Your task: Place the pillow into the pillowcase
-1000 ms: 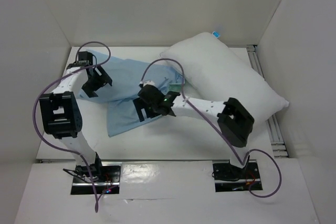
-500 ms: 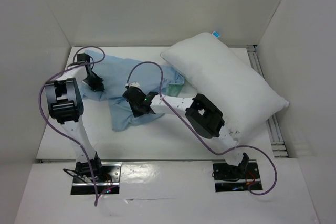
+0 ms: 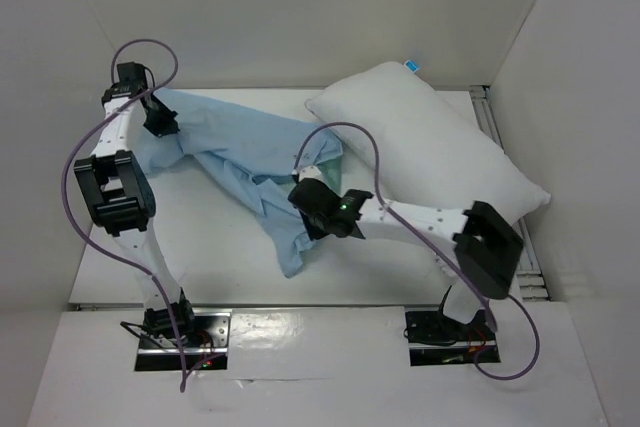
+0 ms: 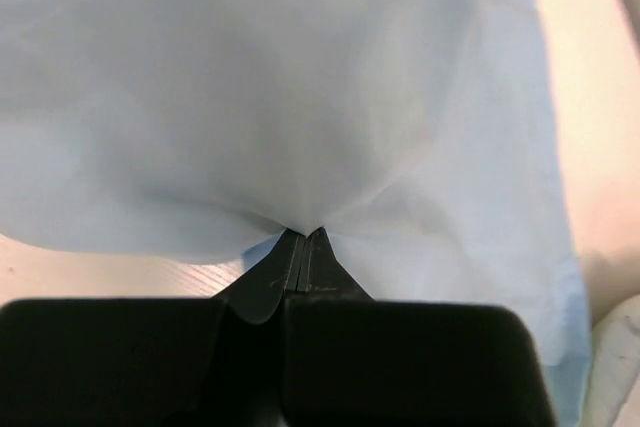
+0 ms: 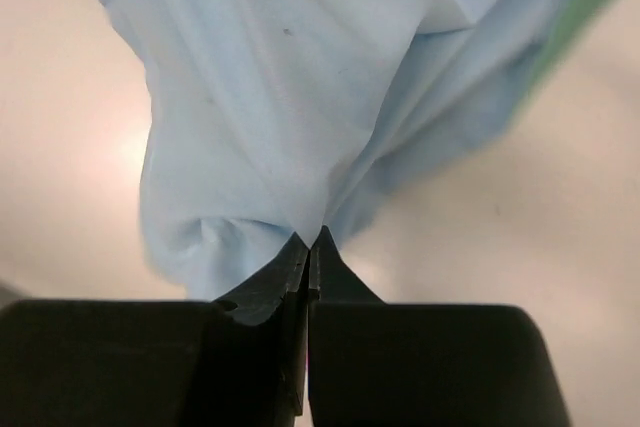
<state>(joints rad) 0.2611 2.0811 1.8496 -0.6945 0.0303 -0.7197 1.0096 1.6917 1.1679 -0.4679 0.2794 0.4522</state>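
The light blue pillowcase (image 3: pixel 235 157) lies stretched and twisted across the table, from the back left towards the front middle. A strip of its sea-green face (image 3: pixel 322 175) shows near the pillow. My left gripper (image 3: pixel 160 125) is shut on the pillowcase (image 4: pixel 300 97) at its back left end, fabric fanning out from the pinched tips. My right gripper (image 3: pixel 303 209) is shut on the pillowcase (image 5: pixel 290 77) near its front end, cloth bunched at the tips. The plump white pillow (image 3: pixel 430 152) lies diagonally at the back right, beside the pillowcase and apart from both grippers.
White walls (image 3: pixel 70 37) enclose the table on the left, back and right. A metal rail (image 3: pixel 525 247) runs along the right edge beside the pillow. A small blue tag (image 3: pixel 411 65) sticks out at the pillow's far corner. Purple cables loop over both arms.
Both grippers have shut on the pillowcase. The left gripper has pulled its end to the back left corner. The right gripper has drawn its end rightwards and nearer, stretching the cloth out.
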